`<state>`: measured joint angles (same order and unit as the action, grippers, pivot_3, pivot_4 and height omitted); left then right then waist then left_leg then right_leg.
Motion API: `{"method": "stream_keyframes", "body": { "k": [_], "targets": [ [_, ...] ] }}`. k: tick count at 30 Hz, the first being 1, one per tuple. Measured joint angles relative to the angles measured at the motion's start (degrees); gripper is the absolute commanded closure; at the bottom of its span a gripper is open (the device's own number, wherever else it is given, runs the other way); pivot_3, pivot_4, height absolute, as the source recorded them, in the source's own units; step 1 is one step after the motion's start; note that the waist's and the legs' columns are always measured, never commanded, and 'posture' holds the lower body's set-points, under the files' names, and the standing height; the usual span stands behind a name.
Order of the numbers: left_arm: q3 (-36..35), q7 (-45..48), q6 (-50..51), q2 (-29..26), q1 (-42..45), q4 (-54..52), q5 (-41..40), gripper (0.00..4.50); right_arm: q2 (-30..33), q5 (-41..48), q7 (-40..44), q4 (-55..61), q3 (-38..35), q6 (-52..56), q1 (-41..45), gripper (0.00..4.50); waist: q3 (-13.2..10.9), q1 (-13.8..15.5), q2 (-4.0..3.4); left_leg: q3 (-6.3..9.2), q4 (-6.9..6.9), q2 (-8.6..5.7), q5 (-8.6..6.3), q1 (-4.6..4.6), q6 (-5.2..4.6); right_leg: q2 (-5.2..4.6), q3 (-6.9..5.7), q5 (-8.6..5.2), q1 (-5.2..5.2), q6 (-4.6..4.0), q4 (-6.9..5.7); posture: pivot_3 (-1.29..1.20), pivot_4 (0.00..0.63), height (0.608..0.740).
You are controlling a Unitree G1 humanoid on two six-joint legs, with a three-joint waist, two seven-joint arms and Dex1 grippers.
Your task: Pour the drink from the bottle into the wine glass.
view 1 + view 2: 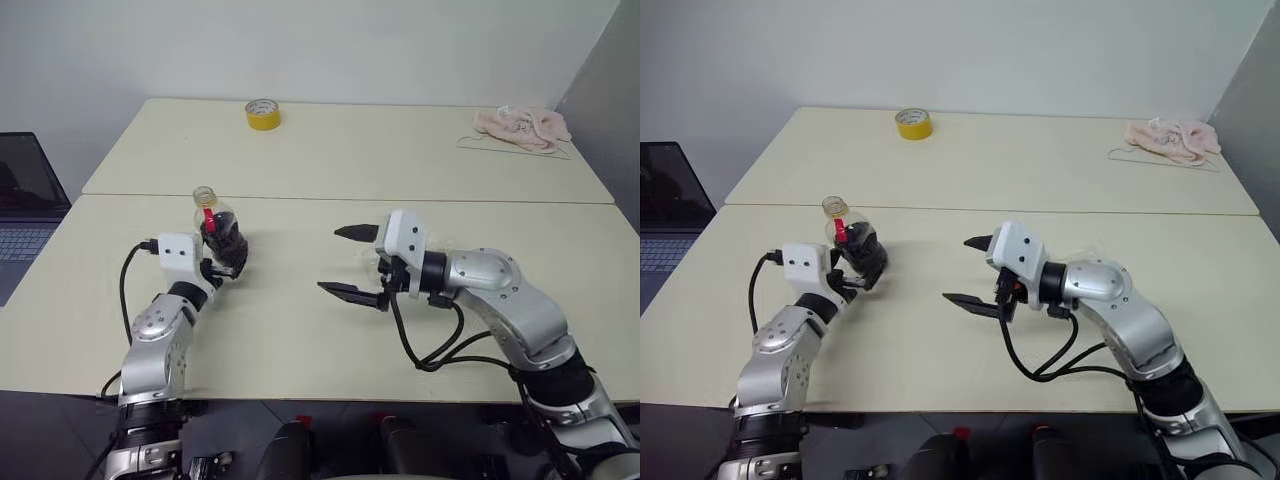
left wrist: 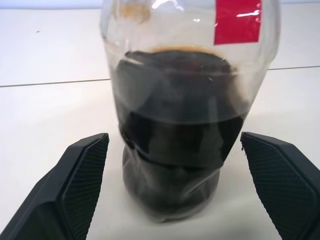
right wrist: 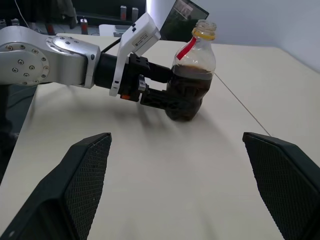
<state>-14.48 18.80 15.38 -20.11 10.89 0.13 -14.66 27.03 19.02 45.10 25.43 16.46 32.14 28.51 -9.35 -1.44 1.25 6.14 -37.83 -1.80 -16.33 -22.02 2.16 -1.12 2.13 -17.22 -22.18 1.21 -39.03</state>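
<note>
The bottle (image 1: 217, 228) was seen standing upright on the cream surface (image 1: 300, 330), uncapped, with dark drink (image 2: 175, 145) filling its lower part and a red label strip at the neck. The left gripper (image 1: 228, 262) was placed around the bottle's base with its jaws spread wide; in the left wrist view a clear gap was seen on each side, so nothing was held. The right gripper (image 1: 352, 262) was held above the middle of the surface, well apart from the bottle, pointed toward it, jaws wide and empty. A wine glass could be made out only faintly, behind the right gripper. A yellow tape roll (image 1: 263, 114) and a pink cloth (image 1: 522, 126) were left at the far edge, well apart. The step in hand was judged to be release or regrasp of the bottle, though how far pouring had got could not be told. Next, the left gripper would back away and leave the bottle standing.
</note>
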Motion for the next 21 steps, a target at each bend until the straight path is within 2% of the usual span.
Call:
{"method": "stream_keyframes", "body": {
  "k": [7, 10, 15, 21],
  "targets": [
    [-1.42, -2.83, 1.09, 0.05, -5.08, -3.88, 0.02, 0.03, 2.51, 0.59, 1.01, 1.6, -0.86, 1.05, -1.49, 0.0, 0.0, -0.01, 0.0, -0.01, 0.01, 0.01, -0.01, 0.0, -0.01, 0.0, 0.01, 0.0, 0.0, 0.0, 0.0, 0.0, 0.15, 0.74],
    [-0.85, -2.25, 2.25, 0.03, -10.56, -9.24, -0.05, 0.03, 4.38, 1.43, 1.07, 3.25, -2.61, 1.68, -3.24, 0.0, 0.0, 0.0, 0.01, -0.03, 0.02, 0.01, -0.05, -0.01, -0.07, 0.0, 0.05, 0.0, 0.02, 0.0, 0.03, 0.0, 0.15, 0.74],
    [4.86, 0.96, 4.59, -0.17, -18.38, -18.36, 0.0, 0.03, 8.58, 2.48, 0.95, 4.36, -7.33, 2.29, -7.88, 0.0, 0.0, 0.6, 0.01, 0.0, 0.0, 0.01, -0.13, 0.02, -0.22, -0.01, 0.01, 0.0, 0.11, 0.0, 0.04, 0.0, 0.15, 0.74],
    [11.97, 4.64, 7.91, -2.59, -14.82, -24.81, 0.06, 0.03, 13.34, -0.97, -0.84, 4.32, -10.21, 1.17, -11.65, 0.0, 0.0, 1.23, 0.01, -0.08, -0.01, 0.0, -0.13, 0.04, -0.22, 0.0, 0.05, -0.01, 0.12, 0.01, 0.04, 0.0, 0.15, 0.74]
  ]
}}
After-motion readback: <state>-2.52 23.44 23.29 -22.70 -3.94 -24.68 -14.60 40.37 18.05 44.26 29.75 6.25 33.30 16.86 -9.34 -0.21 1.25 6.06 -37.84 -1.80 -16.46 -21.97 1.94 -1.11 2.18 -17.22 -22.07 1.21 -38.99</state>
